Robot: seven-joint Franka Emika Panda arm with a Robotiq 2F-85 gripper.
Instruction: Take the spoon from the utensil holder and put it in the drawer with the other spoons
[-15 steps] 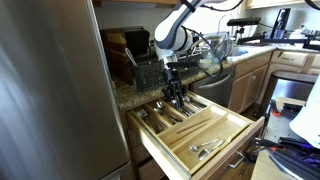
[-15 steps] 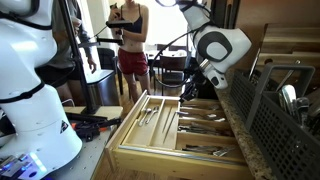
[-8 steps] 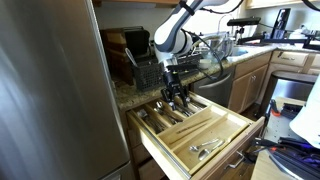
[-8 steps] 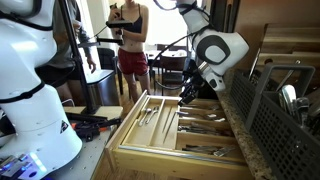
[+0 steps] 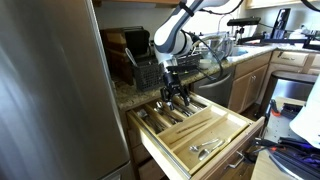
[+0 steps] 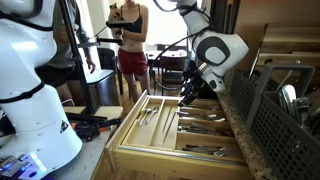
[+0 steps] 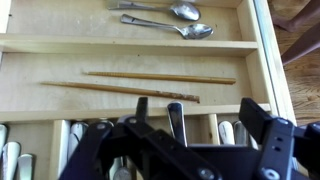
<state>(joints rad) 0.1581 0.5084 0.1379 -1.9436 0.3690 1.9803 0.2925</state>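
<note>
gripper (image 7: 175,122) released, jaws spread wide above drawer (image 7: 120,45); 2 spoons (image 7: 190,30) in compartment beside chopsticks (image 7: 150,80).

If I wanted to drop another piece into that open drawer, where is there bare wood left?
In the wrist view, the two spoons sit at one end of their compartment; the stretch beside them is bare. The compartment with the two chopsticks is mostly bare wood too. Crowded: the narrow slots under the claw, packed with cutlery handles.
</note>
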